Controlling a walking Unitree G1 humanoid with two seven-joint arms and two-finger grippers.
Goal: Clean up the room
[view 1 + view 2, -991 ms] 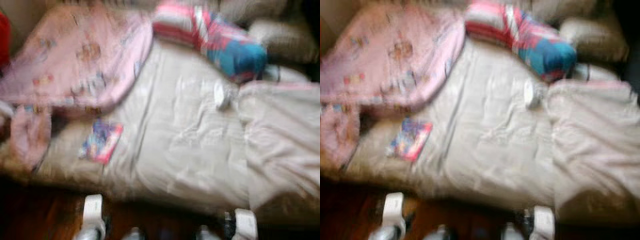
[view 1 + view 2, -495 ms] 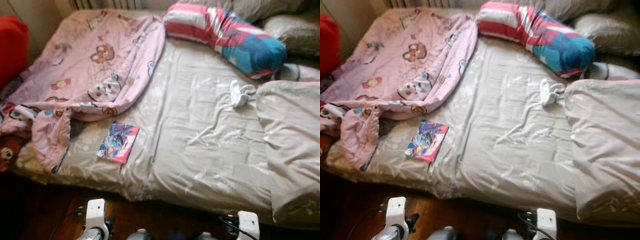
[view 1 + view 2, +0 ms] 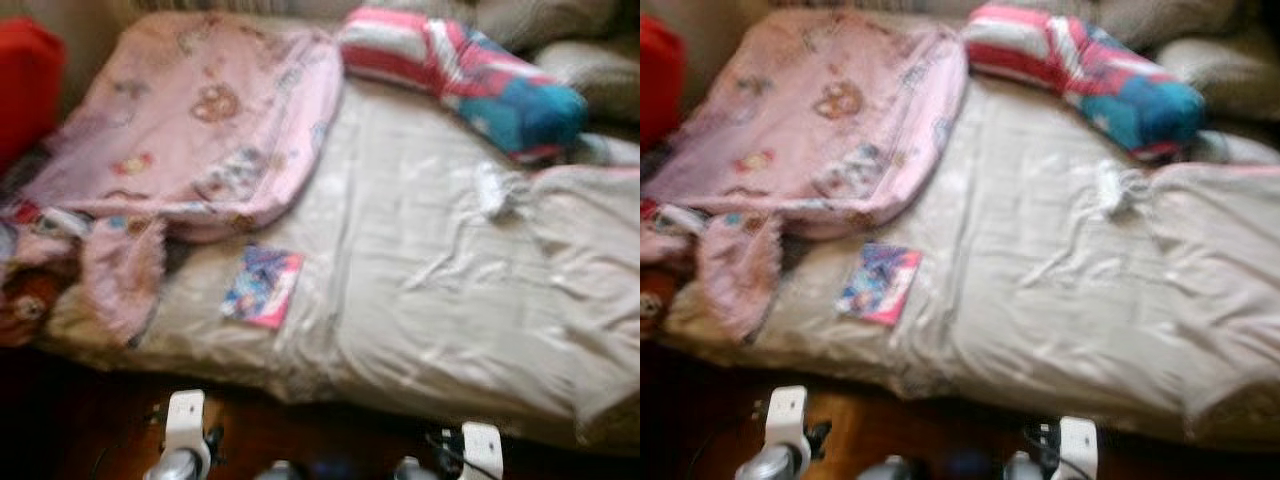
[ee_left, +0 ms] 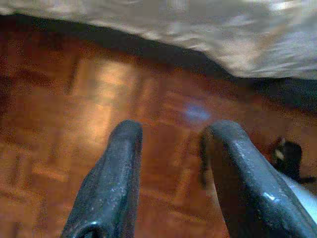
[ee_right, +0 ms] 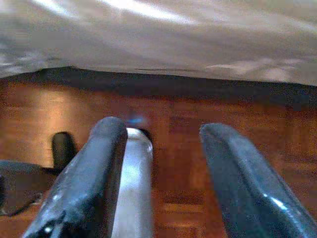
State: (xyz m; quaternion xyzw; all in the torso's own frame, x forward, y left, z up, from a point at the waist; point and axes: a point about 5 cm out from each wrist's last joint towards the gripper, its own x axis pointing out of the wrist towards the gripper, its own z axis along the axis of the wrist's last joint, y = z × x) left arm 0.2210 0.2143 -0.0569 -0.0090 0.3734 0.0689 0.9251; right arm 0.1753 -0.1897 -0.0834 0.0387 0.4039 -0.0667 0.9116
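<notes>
While both grippers, left gripper (image 4: 171, 163) and right gripper (image 5: 163, 168), hang with jaws apart over the wooden floor (image 4: 64, 99), one book (image 3: 263, 286) lies near the bed's (image 3: 420, 290) front edge, one white sock (image 3: 491, 188) toward its far edge.

- You face a bed (image 3: 1060, 300) under a beige sheet.
- A pink blanket (image 3: 810, 120) covers its far left part.
- A colourful booklet (image 3: 878, 284) lies just beside the blanket's near edge.
- A striped pillow (image 3: 1080, 75) lies at the far side.
</notes>
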